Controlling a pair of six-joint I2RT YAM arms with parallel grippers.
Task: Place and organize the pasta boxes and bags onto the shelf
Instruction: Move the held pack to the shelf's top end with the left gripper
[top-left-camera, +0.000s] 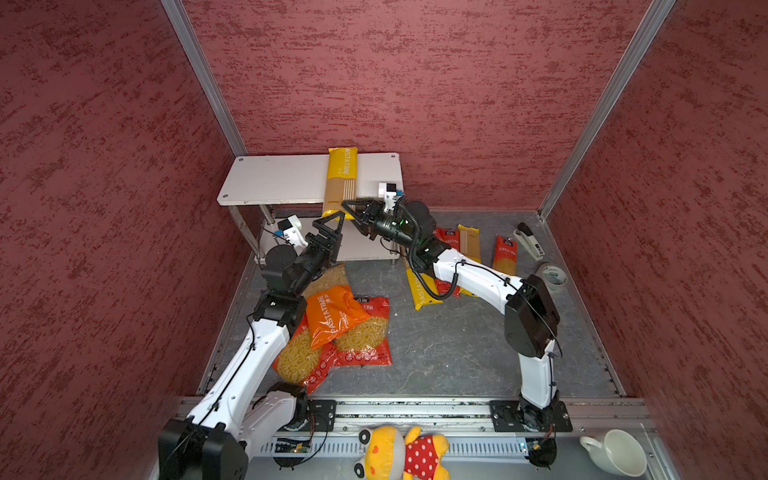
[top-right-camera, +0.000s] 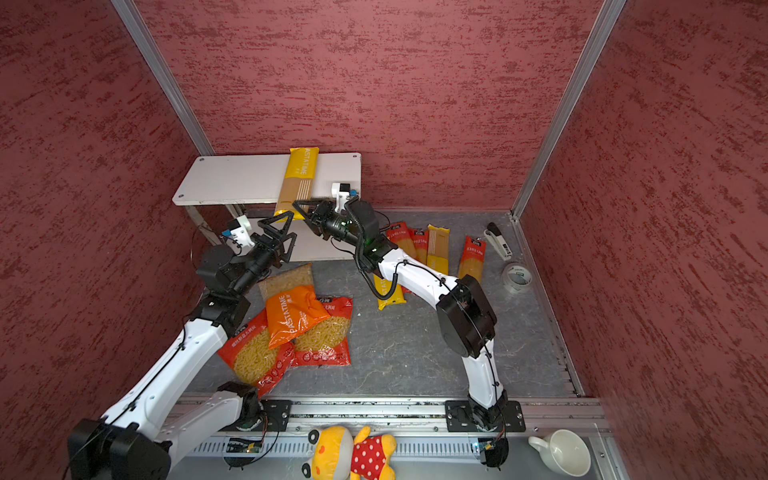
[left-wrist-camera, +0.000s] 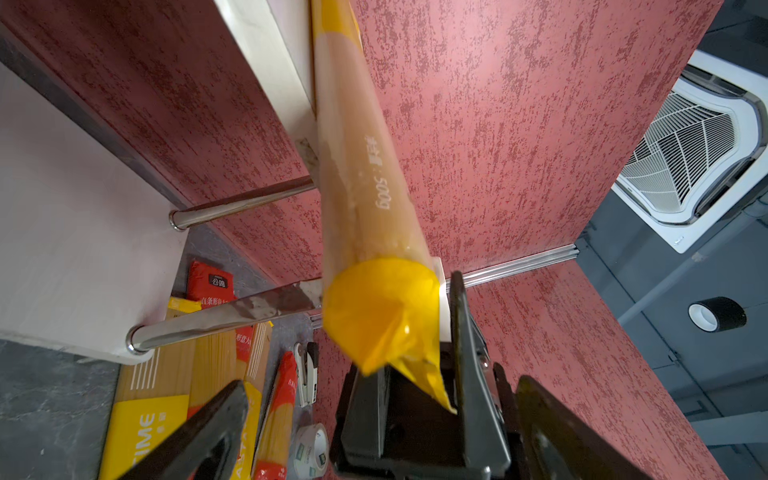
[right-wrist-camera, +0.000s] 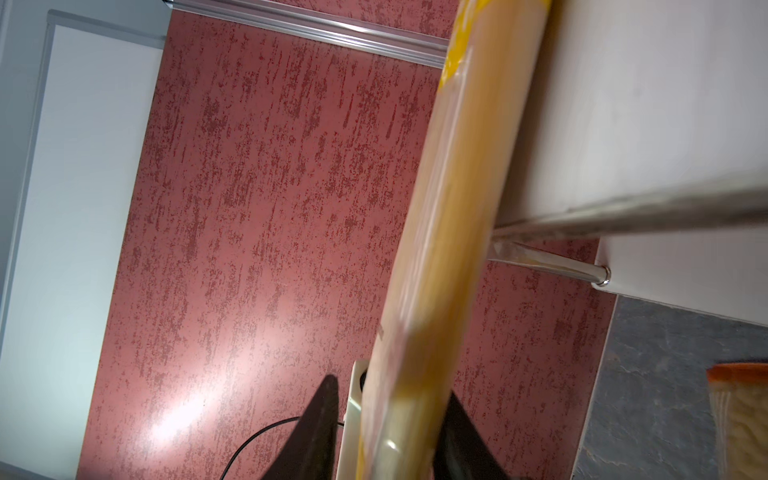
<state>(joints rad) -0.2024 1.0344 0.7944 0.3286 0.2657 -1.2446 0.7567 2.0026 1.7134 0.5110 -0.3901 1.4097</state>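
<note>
Grey stone-patterned tabletop (top-left-camera: 436, 365), walled in mottled red, carries nearly all of the work left to do. Nearest, just past the plush toy (top-left-camera: 399, 453) and white cup (top-left-camera: 615, 453) at the front edge, the three bags lie in a heap. The orange bag (top-left-camera: 334, 313), printed PASTATIME, rests on two red bags (top-left-camera: 368, 336) whose Chinese print is too small to read. Farther back on the right, five spaghetti packs lie flat on the table, three red packs (top-right-camera: 471, 257) and two yellow packs (top-right-camera: 437, 245), partly hidden by the right arm (top-right-camera: 415, 270). Beyond them the left gripper (top-left-camera: 332, 232) hangs wide open and empty just in front of the shelf (top-left-camera: 282, 178). The right gripper (top-left-camera: 349, 212) straddles the overhanging near end of the one yellow pack (top-left-camera: 341, 174) laid across the top board. Whether its jaws press on it cannot be told. That pack reads PASTATIME, and 500g shows in the left wrist view. By this reckoning one item of nine is up, not yet pushed fully on.
</note>
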